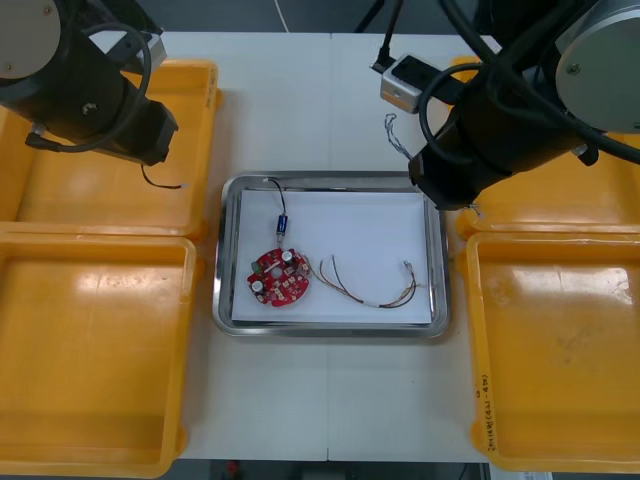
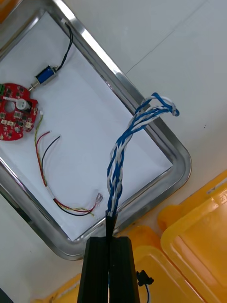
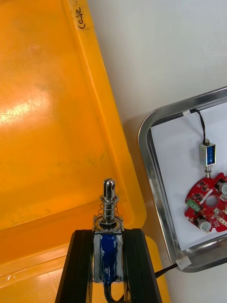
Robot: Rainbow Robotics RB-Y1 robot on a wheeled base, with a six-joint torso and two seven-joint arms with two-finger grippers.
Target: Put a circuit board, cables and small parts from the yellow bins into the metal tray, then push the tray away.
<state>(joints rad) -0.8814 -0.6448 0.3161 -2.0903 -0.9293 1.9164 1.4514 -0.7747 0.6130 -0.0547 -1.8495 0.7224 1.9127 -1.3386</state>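
Twisted blue-and-white cable (image 2: 118,156) pinched in right gripper (image 2: 109,241) at far-right corner of shiny metal tray (image 2: 182,161), best lowered inside before release; small sprung metal part (image 3: 109,210) clamped in left gripper (image 3: 108,233) over far-left yellow bin (image 3: 47,118).

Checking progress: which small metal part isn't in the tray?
The small metal part shut in the left gripper, over a yellow bin; the other lies in the metal tray.

Four bins (image 1: 90,380), one board (image 1: 280,279), two parts (image 3: 207,155) (cables (image 2: 117,161) unclear).

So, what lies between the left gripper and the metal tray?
Left wrist view: the yellow bin's rim, then bare table before the metal tray. The left gripper holds a small metal part.
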